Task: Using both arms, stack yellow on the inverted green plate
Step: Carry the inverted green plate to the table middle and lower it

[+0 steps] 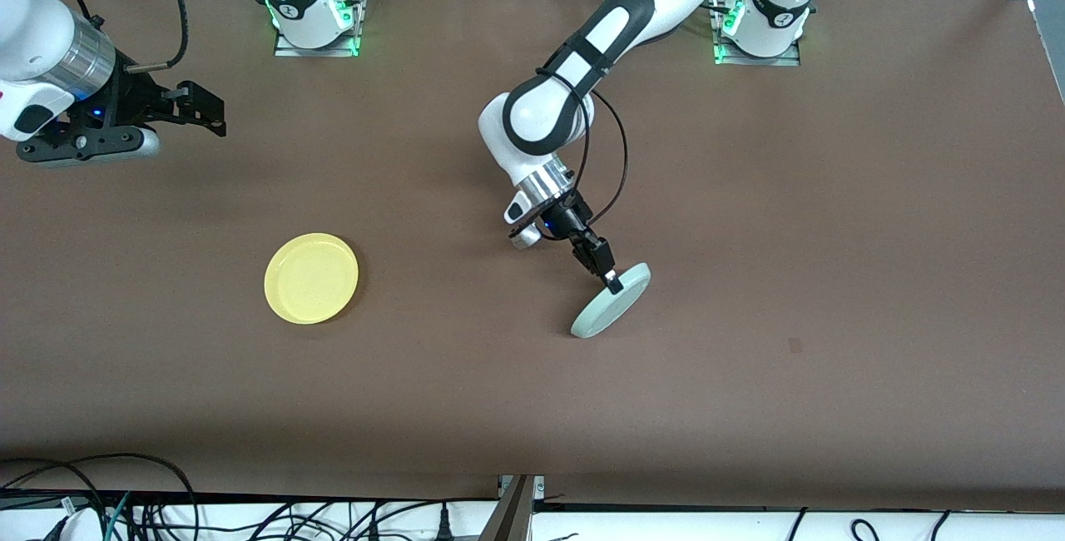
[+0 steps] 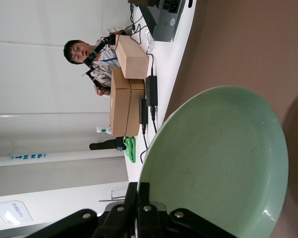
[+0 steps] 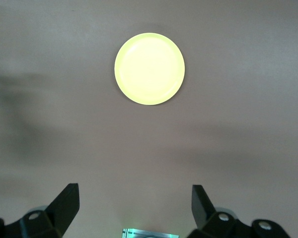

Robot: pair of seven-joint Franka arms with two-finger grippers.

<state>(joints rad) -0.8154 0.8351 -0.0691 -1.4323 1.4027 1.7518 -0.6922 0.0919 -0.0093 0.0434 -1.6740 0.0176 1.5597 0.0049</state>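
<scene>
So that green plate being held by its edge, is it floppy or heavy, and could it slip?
The green plate is tilted up on edge, pinched at the rim by the left gripper, and keeps its round shape, so it's probably stiff. A rim pinch alone tilts it, so it's likely light. Its surface looks smooth and glossy, so it might slip or pivot.

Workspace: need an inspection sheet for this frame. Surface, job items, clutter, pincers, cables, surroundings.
Surface: brown table, bare apart from the plates.
Job items: yellow plate flat, rim up, toward the right arm's end; green plate tilted on edge.
Clutter: nothing seen.
Pincers: left pincer shut on the green plate's rim; right pincer open, waiting above the table.
Cables: bundles under the table's near edge.
Surroundings: person and cardboard boxes in the left wrist view.
</scene>
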